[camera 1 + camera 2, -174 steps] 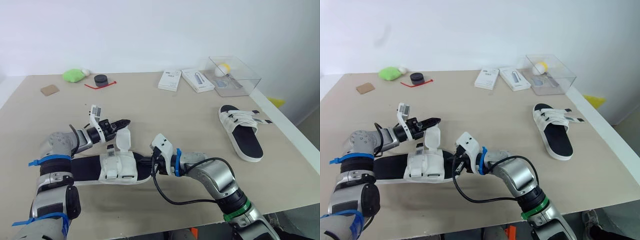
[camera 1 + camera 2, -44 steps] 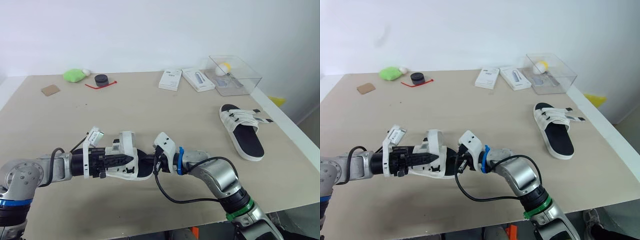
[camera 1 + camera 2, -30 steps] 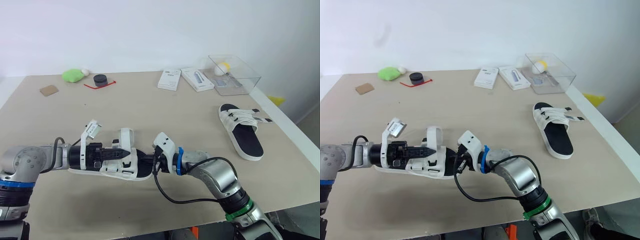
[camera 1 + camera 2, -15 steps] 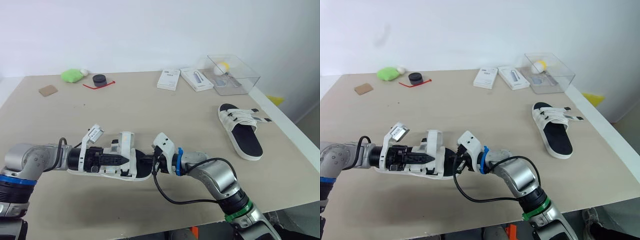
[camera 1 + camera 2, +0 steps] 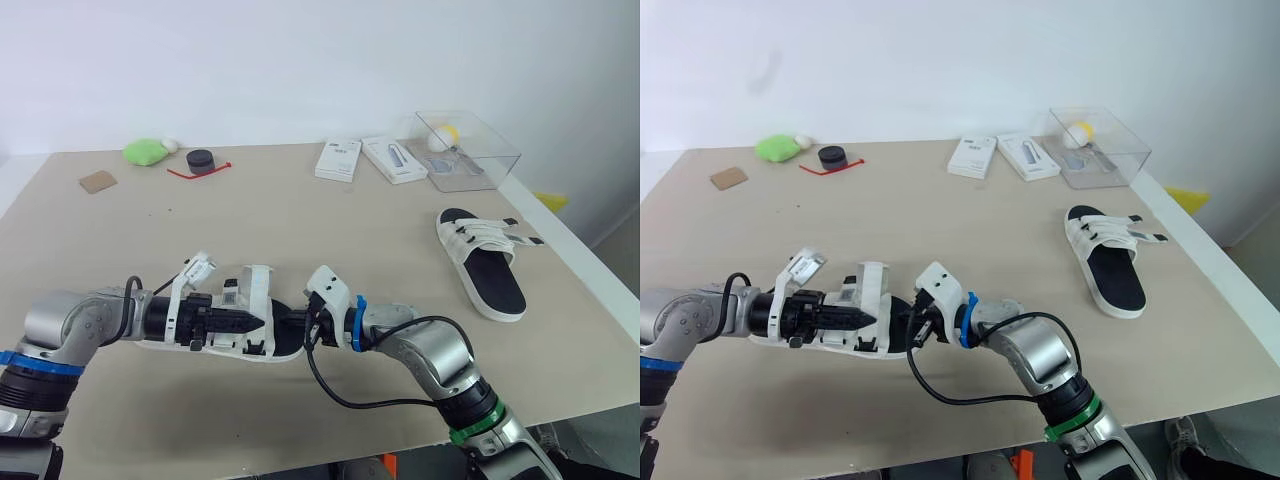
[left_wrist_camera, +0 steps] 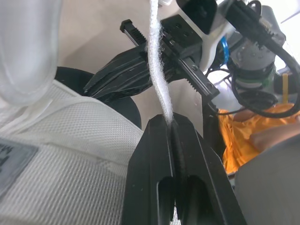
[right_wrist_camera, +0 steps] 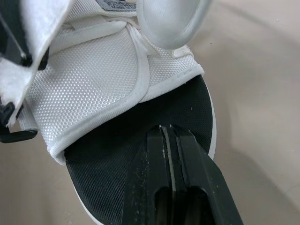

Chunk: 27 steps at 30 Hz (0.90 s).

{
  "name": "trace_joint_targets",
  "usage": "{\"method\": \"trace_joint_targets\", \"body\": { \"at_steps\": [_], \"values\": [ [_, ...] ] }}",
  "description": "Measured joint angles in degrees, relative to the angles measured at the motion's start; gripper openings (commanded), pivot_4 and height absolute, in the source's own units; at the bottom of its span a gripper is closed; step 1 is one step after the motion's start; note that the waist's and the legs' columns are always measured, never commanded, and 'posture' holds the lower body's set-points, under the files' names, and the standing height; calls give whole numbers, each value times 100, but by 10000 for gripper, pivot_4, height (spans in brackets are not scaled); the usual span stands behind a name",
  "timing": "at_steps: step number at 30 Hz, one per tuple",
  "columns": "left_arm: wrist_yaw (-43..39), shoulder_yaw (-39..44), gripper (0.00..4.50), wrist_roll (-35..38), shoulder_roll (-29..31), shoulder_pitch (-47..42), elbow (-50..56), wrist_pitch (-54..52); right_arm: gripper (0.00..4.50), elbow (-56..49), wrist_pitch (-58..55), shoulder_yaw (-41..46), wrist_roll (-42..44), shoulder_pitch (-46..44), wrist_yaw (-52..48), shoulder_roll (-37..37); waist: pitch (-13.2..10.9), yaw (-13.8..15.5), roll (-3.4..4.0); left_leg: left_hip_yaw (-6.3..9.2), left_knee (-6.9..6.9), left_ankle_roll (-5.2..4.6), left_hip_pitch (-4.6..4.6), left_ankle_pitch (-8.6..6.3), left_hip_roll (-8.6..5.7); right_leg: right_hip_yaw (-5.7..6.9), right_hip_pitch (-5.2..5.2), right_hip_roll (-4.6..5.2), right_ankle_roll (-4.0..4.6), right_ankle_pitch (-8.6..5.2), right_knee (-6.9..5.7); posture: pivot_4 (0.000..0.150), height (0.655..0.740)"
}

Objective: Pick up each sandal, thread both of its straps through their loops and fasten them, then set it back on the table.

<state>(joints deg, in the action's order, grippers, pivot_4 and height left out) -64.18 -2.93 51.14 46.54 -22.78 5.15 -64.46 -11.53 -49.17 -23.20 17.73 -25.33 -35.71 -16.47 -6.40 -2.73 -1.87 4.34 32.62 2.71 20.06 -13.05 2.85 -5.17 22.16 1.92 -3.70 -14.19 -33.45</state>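
Sandal: low and left of centre in the head views, flat on the surface, lengthwise between the two pincers, toe end toward the right pincer.
Strap: white, pulled up from the sandal's mesh upper, running off the top of the left wrist view.
Left pincer: closed, strap nipped between the black fingertips; stretched over the sandal's upper, pointing toward the frame's right in the head views.
Right pincer: fingers pressed together, tips at the black footbed by the toe end; cannot tell whether anything is nipped between them.
Second sandal: at the right of the frame, well apart from both pincers, lying flat, white straps across its far end.
Clear box: upper right, near the surface's far edge.
White boxes: side by side, just left of the clear box.
Green lump, black disc, brown square: upper left, near the far edge.
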Motion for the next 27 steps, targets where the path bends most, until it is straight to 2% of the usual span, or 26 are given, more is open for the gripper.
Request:
{"method": "trace_joint_targets", "body": {
  "at_steps": [27],
  "values": [
    [-536, -130, 217, -740, 11, 16, 33, 747, 0, 41, -19, 18, 0, -16, -5, 31, 3, 0, 2, 0, 0, -2, -2, 0, -1, -4, 0, -3, 0, 0, -4, 1500, 7400]
  ]
}}
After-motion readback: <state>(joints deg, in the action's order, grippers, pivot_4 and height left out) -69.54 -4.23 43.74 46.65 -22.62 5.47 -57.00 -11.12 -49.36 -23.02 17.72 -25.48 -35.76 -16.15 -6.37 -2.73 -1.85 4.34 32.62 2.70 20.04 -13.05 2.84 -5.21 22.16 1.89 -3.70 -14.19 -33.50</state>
